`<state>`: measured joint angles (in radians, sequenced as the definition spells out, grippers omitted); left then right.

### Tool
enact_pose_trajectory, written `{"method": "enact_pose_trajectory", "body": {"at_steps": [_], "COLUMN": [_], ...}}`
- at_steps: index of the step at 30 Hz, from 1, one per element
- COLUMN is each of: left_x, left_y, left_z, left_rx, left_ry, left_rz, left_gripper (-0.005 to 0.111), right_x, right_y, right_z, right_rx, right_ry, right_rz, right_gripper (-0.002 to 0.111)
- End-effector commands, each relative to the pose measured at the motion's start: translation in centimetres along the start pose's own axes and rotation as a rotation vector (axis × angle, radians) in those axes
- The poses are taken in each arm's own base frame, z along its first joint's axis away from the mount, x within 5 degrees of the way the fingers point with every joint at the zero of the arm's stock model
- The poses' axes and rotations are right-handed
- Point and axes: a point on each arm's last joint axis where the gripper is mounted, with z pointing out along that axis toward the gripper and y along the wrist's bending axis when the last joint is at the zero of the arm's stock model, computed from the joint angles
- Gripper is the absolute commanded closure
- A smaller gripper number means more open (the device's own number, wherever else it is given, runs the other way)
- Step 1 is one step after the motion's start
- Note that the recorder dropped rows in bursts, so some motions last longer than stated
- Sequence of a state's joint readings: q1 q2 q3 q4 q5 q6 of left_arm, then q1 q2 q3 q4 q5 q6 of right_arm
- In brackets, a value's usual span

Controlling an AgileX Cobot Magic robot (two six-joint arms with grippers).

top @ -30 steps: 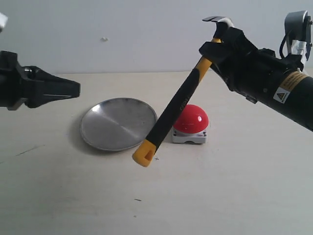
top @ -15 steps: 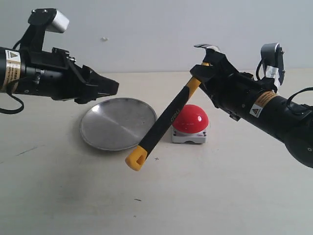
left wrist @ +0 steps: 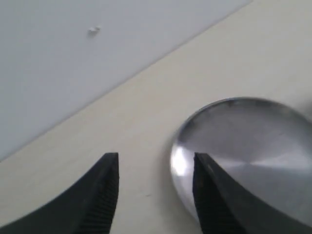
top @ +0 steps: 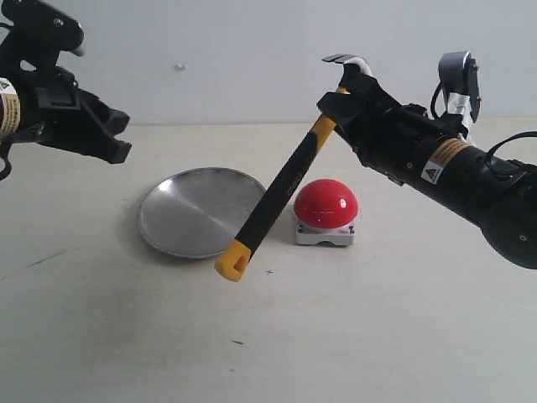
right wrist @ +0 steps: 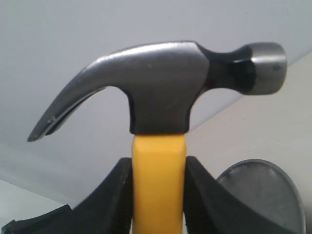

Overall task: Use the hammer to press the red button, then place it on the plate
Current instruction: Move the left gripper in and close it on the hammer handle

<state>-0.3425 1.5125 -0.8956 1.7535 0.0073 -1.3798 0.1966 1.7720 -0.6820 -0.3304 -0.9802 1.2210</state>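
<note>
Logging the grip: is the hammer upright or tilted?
Tilted: the yellow-and-black claw hammer slants, head up in the right gripper, looped end down.

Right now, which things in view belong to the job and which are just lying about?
Job: hammer, clamped in the right gripper; red button; plate.
Not in it: left gripper, open and empty; dark specks on the table; mark on the wall.

A pale cream bench is seen, backed by a plain grey-white wall; one small fleck is spotted on that wall, and soft, even light is cast throughout.
</note>
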Motion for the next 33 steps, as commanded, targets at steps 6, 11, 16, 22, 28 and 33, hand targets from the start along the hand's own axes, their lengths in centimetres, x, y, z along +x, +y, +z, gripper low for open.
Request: {"method": "enact_pose_trajectory", "body": {"at_steps": [6, 11, 16, 22, 28, 33], "left_x": [2.2, 2.2, 2.0, 0.6, -1.2, -2.3], "left_y": [1.5, 2.0, 0.1, -3.2, -5.7, -6.2], "left_z": [-1.1, -2.4, -2.1, -1.4, -1.7, -1.6], "left_rx": [-0.342, -0.290, -0.118, 0.238, 0.549, 0.628], "left_ry": [0.348, 0.764, 0.788, 0.640, 0.483, 0.370], "left_rz": [0.106, 0.108, -0.091, -0.245, -0.295, -0.307], "left_gripper": [0.060, 0.060, 0.060, 0.060, 0.060, 0.059], "right_x": [-0.4, -0.4, -0.3, 0.0, 0.1, 0.3], "right_y": [0.8, 0.8, 0.8, 0.8, 0.5, 0.2], "right_z": [0.2, 0.2, 0.2, 0.2, 0.2, 0.2], "right_rx": [-0.035, -0.038, -0.042, -0.045, -0.012, 0.023], "right_ry": [-0.013, -0.009, 0.004, 0.031, 0.047, 0.065], "right_rz": [-0.027, -0.030, -0.035, 0.001, -0.003, -0.004], "right_gripper": [0.108, 0.108, 0.108, 0.108, 0.108, 0.108]}}
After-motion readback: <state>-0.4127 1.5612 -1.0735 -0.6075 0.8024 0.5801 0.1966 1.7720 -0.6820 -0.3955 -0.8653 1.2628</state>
